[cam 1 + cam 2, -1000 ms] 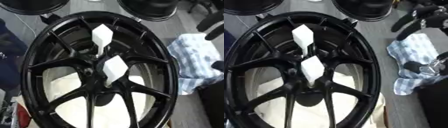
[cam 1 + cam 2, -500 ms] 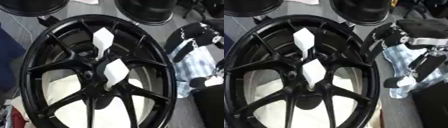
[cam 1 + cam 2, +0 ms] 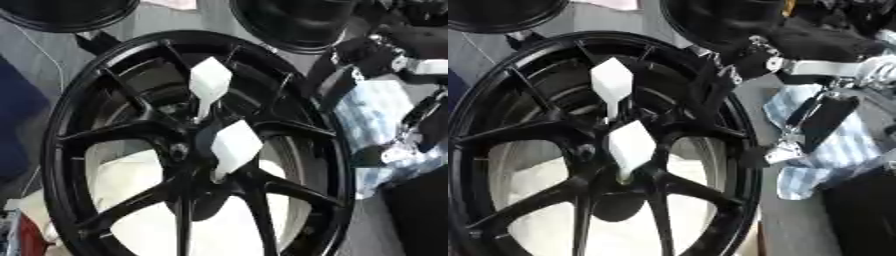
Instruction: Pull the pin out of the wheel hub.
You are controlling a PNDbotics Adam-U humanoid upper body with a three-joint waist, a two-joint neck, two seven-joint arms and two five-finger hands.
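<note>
Nearest the camera, black wheel hub lies flat, two white pins standing upright at its centre. Right robot hand reaches in over checked cloth by the rim, fingers apart and relaxed, touching nothing. More black rims behind.
</note>
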